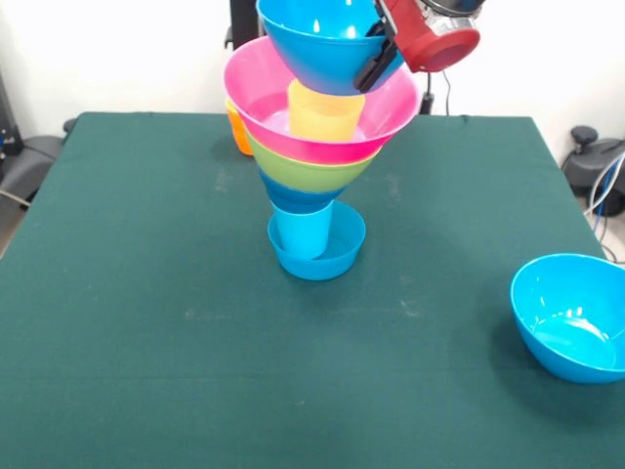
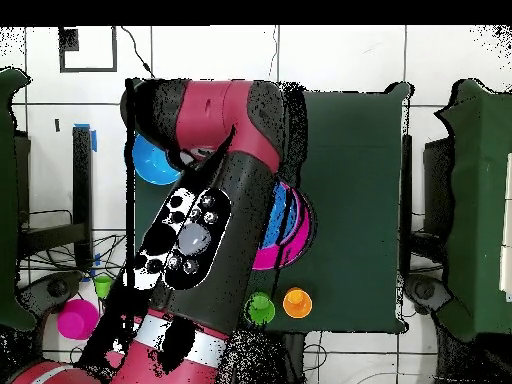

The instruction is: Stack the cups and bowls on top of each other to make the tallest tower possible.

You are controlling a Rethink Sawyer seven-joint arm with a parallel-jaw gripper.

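Observation:
The tower (image 1: 314,186) stands mid-table: a small blue bowl (image 1: 319,256) at the base, a light blue cup (image 1: 301,231), another blue part, a lime green bowl (image 1: 308,172) and the big pink bowl (image 1: 391,109) on top, with the yellow cup (image 1: 325,111) standing in it. My gripper (image 1: 381,51) is shut on the rim of a large blue bowl (image 1: 317,44) and holds it just above the yellow cup. In the overhead view my arm (image 2: 200,230) covers the tower; only the pink bowl's edge (image 2: 295,235) shows.
Another large blue bowl (image 1: 571,318) lies loose at the table's near right in the front view, at its top left in the overhead view (image 2: 153,162). An orange cup (image 1: 237,132) stands behind the tower; overhead it (image 2: 297,302) is beside a green cup (image 2: 261,307). The green table (image 1: 146,342) surrounds them.

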